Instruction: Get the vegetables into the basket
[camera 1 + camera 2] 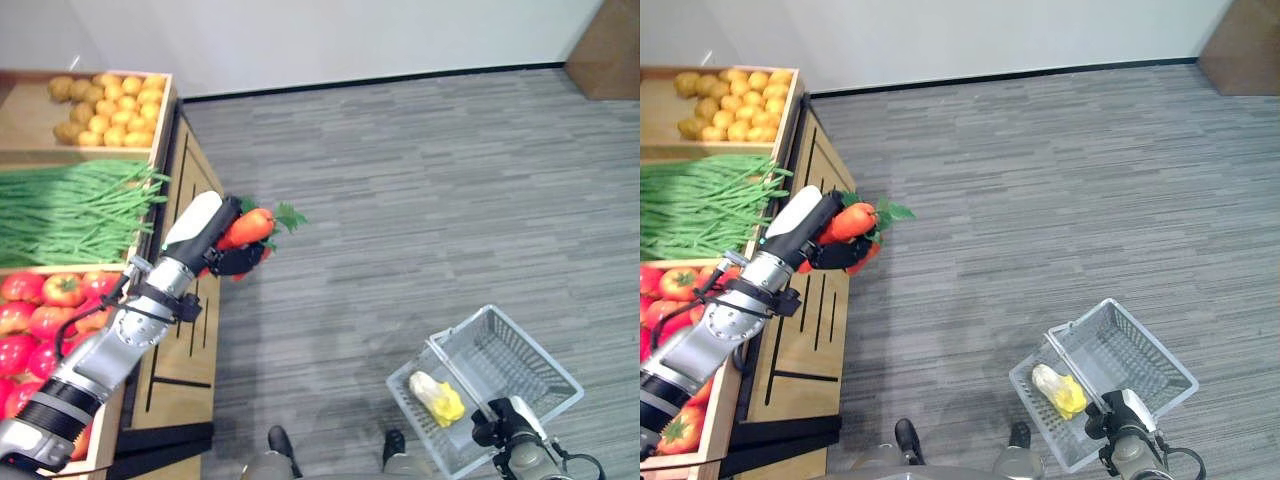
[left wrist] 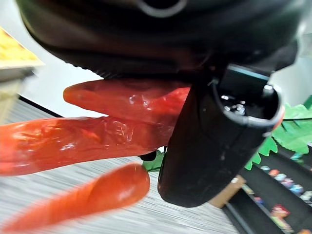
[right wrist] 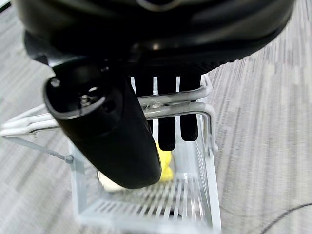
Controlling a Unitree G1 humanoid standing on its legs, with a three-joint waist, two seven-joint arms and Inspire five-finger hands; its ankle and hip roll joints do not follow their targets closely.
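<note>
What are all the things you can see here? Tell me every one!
carrots: a bunch, orange with green leaves, held in the left hand beside the wooden stand
basket: one, grey plastic, hanging over the grey floor from the right hand by its handles
yellow vegetable: one, pale yellow, lying inside the basket
potatoes: a pile, yellow-brown, in the far crate of the stand
green beans: a heap, green, in the middle crate
tomatoes: many, red, in the near crate
wooden stand: one, light brown, on the robot's left
left hand: dark, curled round the carrots
right hand: dark, fingers hooked round the basket handles
</note>
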